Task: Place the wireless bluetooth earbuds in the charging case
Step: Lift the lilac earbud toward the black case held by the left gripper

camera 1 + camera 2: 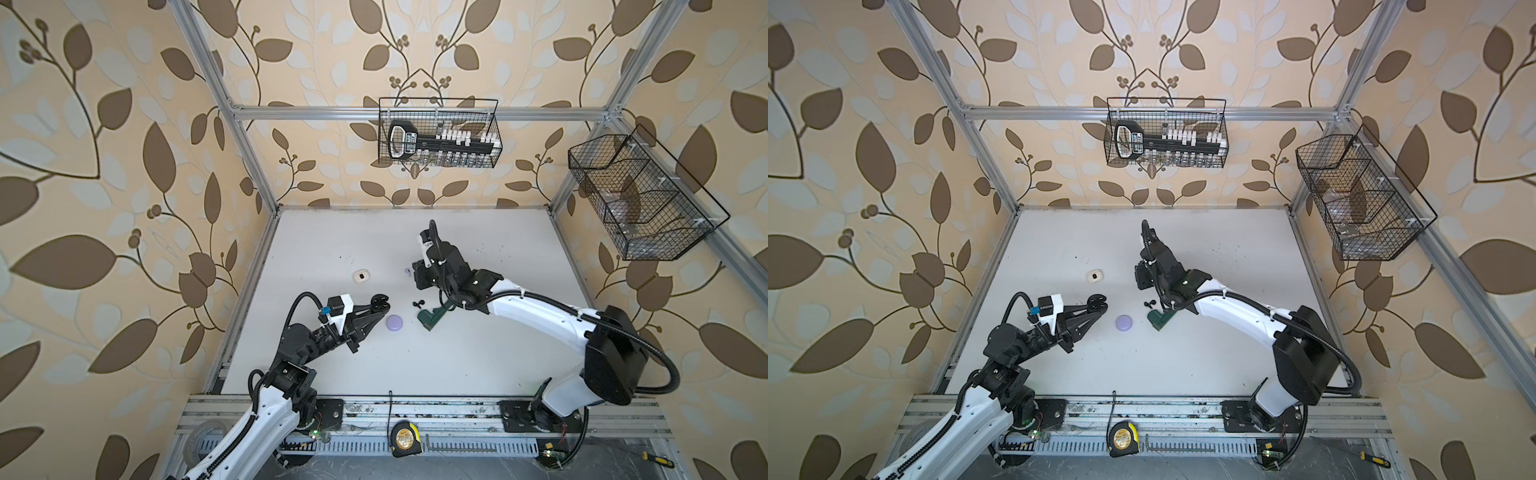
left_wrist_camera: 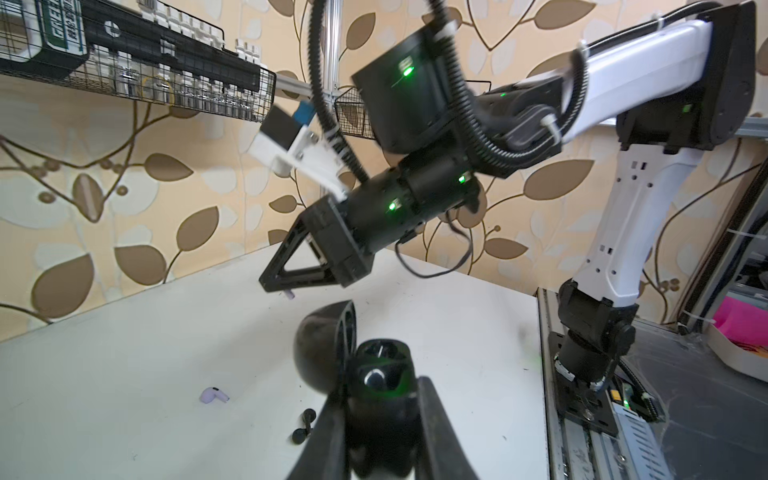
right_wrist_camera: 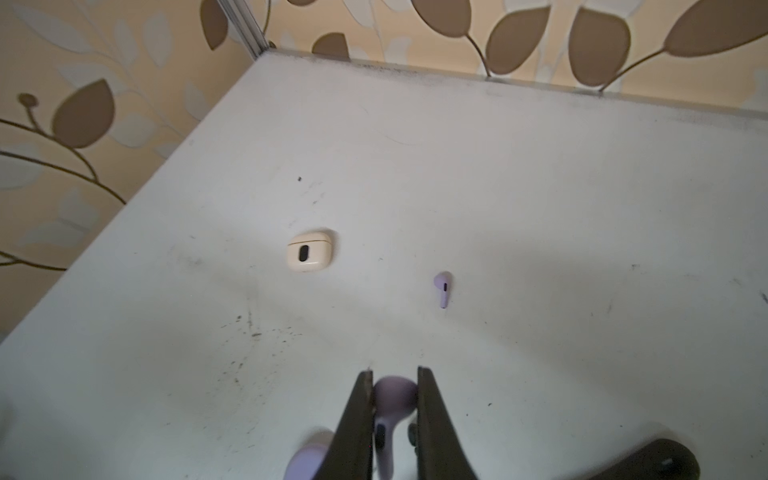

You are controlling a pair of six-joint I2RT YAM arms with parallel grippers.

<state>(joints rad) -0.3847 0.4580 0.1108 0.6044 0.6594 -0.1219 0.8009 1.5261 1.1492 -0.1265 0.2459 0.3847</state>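
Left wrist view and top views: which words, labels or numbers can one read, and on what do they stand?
"GREE": label of the socket rail in the wire basket, left wrist view; the rest is cut off or blurred.
Same label in both top views: too small to read.
Tape measure label: too small to read.

My left gripper (image 1: 1091, 306) pinches the open black case (image 1: 1098, 300). Closed lilac case (image 1: 1124, 323) near it on the table (image 1: 1204, 365). Black earbuds (image 1: 1148, 303) just beside green tool (image 1: 1160, 318). White case (image 1: 1094, 275) farther back, apart.
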